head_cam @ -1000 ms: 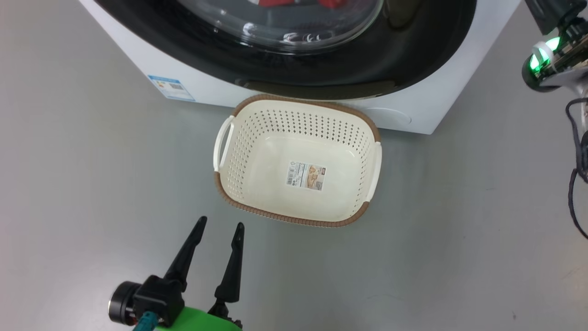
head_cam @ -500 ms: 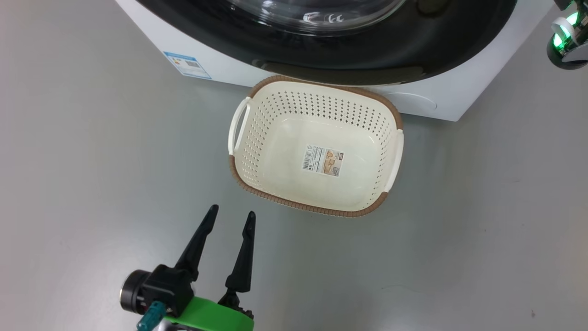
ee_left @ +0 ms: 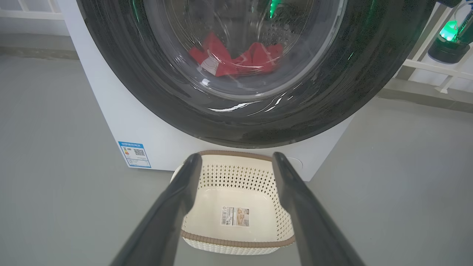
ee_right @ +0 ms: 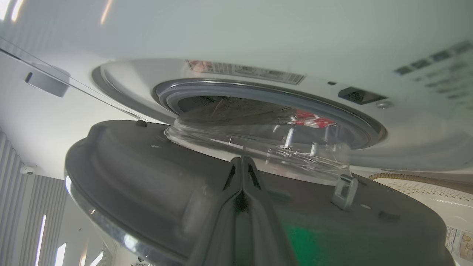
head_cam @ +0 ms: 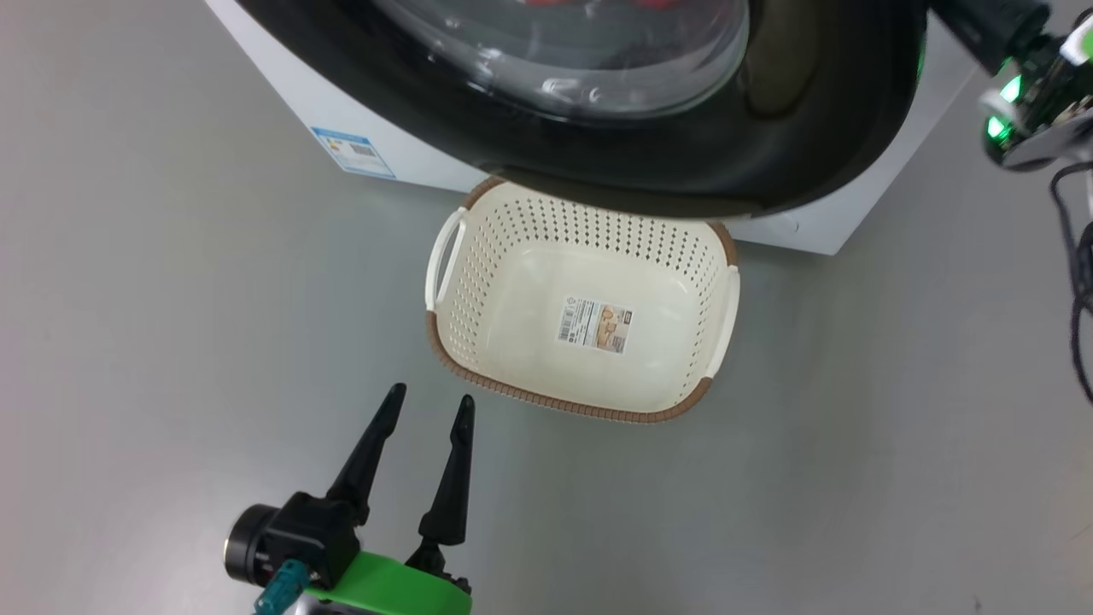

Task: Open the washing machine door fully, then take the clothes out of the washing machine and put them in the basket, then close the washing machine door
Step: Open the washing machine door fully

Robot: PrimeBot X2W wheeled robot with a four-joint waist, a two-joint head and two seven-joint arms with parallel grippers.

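Pressing the right fingers (ee_right: 258,221) tight together with nothing between them, tips up at the dark inner face of the washing machine door (ee_right: 147,173), just below its bulging glass bowl (ee_right: 258,147); cannot tell whether touching. Finds that door ajar, standing partway off the washing machine (ee_left: 125,111), with the grey gasket (ee_right: 266,92) showing behind it. Shows the left fingers (head_cam: 367,453) spread wide and empty, high over the grey floor (head_cam: 128,342), just short of the near left corner of the basket (head_cam: 564,404) and apart from it. Places the basket on the floor before the machine, far rim under the door's black rim in the head view, holding only a label sticker (head_cam: 595,325). Leaves the clothes (ee_left: 236,61), red, heaped in the drum (ee_left: 288,29) behind the glass, touched by neither pair of fingers.
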